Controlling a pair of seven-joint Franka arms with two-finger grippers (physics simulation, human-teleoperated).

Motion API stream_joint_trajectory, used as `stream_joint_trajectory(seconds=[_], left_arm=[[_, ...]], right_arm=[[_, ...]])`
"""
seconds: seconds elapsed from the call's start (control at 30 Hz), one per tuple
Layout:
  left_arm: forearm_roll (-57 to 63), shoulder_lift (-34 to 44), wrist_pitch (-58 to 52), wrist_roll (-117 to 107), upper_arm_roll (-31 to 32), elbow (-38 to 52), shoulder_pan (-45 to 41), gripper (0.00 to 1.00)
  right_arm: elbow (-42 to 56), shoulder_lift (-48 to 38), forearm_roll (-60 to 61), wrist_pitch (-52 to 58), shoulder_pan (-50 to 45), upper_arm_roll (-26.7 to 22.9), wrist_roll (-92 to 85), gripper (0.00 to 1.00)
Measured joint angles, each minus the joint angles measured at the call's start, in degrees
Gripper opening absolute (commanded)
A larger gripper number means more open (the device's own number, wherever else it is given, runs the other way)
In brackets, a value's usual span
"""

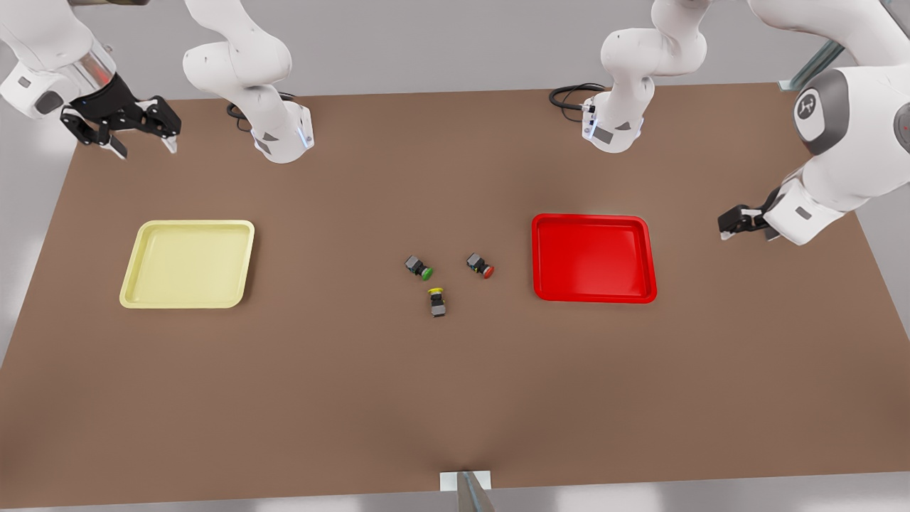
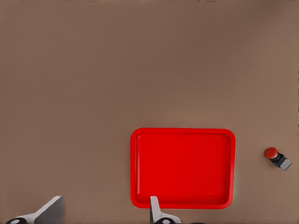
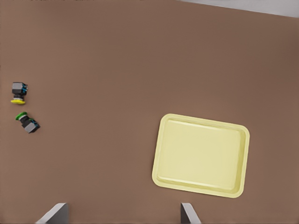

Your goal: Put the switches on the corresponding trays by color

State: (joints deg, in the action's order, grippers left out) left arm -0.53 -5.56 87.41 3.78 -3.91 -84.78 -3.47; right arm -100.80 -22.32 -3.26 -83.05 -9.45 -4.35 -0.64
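Brown counter (image 1: pixel 284 384), matte and flat, carried everything we recorded. We logged one pale yellow tray (image 1: pixel 188 264) toward the front view's left and one bright red tray (image 1: pixel 593 257) toward the front view's right, both lying flat and holding nothing. Between them, well apart from either tray, we counted three small switches lying on their sides in a loose cluster: a green-capped switch (image 1: pixel 419 267), a red-capped switch (image 1: pixel 480 265) nearest the red tray, and a yellow-capped switch (image 1: pixel 437 301) lying nearer the camera than the other two. We noted the right tool (image 1: pixel 117 124) raised over the counter's far corner on the front view's left, beyond the yellow tray, its fingers spread wide and holding nothing; the yellow tray showed beyond its fingertips, toward the right, from the wrist camera. We noted the left tool (image 1: pixel 739 220) waiting at the front view's right, just beyond the red tray, its fingers (image 2: pixel 156 210) likewise parted wide and holding nothing.
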Motion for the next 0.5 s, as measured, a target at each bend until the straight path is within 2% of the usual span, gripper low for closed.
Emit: stream_joint_trajectory(seconds=[0.1, 0.17, 0.23, 0.37, 0.5], left_arm=[[-0.7, -0.6, 0.9, 0.4, -0.4, 0.3, -0.1, 1.00], [-1.2, -0.5, 1.8, -0.7, 1.5, -0.6, 0.8, 1.00], [-1.3, -0.2, 1.4, -11.2, 4.3, -2.9, 0.0, 1.00], [-1.6, 0.2, -0.3, -22.8, 9.1, -3.8, 0.0, 1.00], [-1.8, -0.2, -1.1, -32.3, 13.7, -4.6, -0.7, 1.00]], right_arm=[[0.5, -0.1, 0.5, 0.3, -0.7, 0.3, 1.8, 1.00], [2.4, 3.7, 4.0, -1.9, -0.7, 1.9, 1.8, 1.00], [6.4, 9.5, 5.3, -3.2, -0.7, 6.4, 1.9, 1.00], [12.6, 20.1, 5.4, -5.4, -0.7, 12.5, 4.9, 1.00], [12.9, 29.6, 5.2, -13.0, -0.5, 18.6, 9.1, 1.00]])
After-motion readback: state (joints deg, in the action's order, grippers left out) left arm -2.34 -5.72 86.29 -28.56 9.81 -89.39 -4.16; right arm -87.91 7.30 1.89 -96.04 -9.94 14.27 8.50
